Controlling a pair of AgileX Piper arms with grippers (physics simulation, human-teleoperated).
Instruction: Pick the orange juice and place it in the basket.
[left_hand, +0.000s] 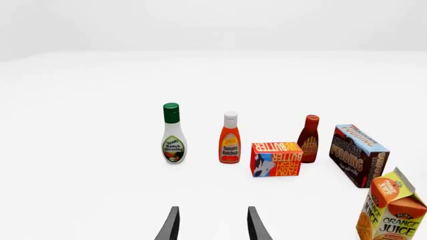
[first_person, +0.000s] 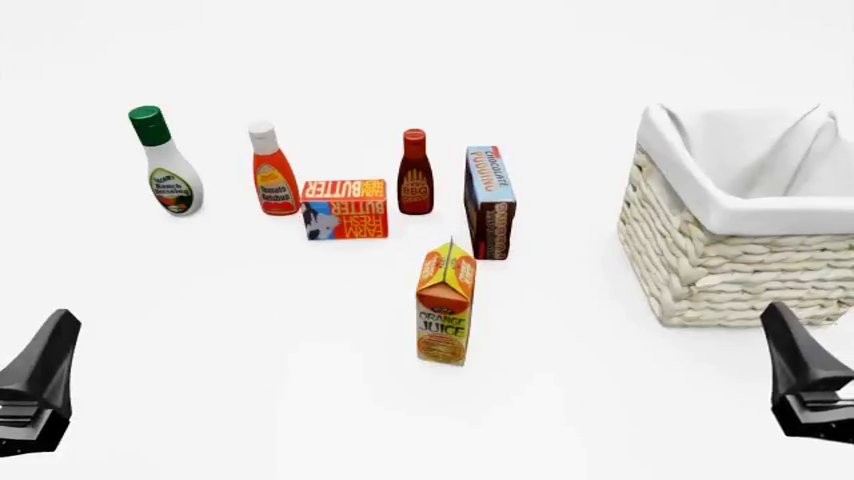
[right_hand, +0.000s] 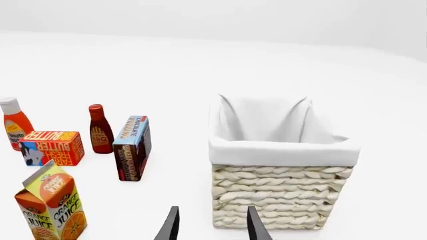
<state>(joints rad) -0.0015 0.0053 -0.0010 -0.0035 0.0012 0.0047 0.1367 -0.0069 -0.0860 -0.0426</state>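
The orange juice (first_person: 445, 305) is a tall orange-yellow gable-top carton standing upright mid-table, nearer than the other groceries. It also shows in the left wrist view (left_hand: 392, 212) and the right wrist view (right_hand: 53, 207). The basket (first_person: 734, 270), cream woven wicker with a white cloth lining, stands at the right; the right wrist view shows its wall (right_hand: 280, 195) just ahead. My left gripper (left_hand: 213, 227) is open and empty, low at the near left (first_person: 40, 380), left of the carton. My right gripper (right_hand: 213, 227) is open and empty at the near right (first_person: 805, 375), in front of the basket.
Behind the carton stands a row of groceries: a ranch dressing bottle (first_person: 167, 165), a ketchup bottle (first_person: 274, 172), a flat butter box (first_person: 344, 209), a dark red sauce bottle (first_person: 415, 173) and a chocolate pudding box (first_person: 490, 203), which is closest to the carton.
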